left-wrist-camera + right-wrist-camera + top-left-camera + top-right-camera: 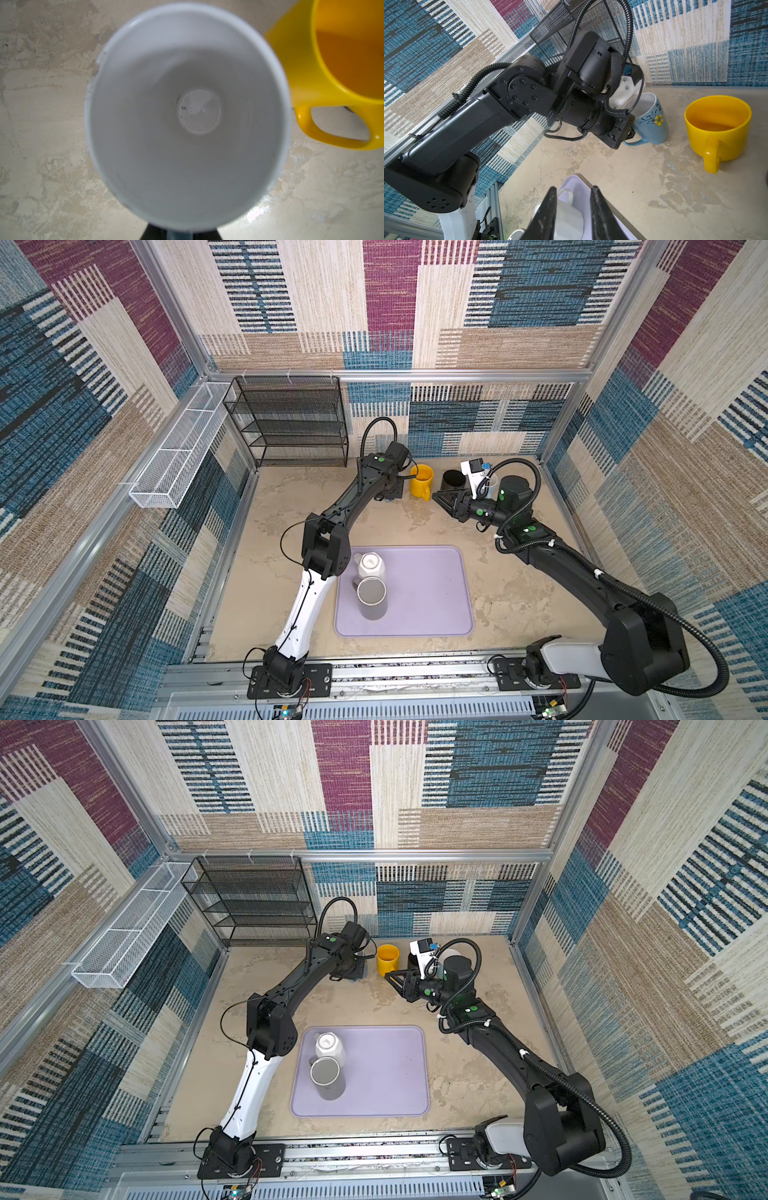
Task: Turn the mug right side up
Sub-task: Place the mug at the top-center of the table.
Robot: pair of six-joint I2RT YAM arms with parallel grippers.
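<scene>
Standing upright at the rear of the mottled beige table (633,176), the pale-blue ceramic mug (652,124), printed with a yellow flower, has its handle clamped by the left gripper (630,134); the right gripper (574,189) hangs empty, jaws slightly apart.

Two high overhead views of the cell; close wrist views, both on blue mug (652,124).

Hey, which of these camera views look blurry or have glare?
Left wrist view: the blue mug has a soft rim, too near the lens, and glare marks the table. Right wrist view: the right end effector is slightly blurred, the yellow mug sharp.
</scene>
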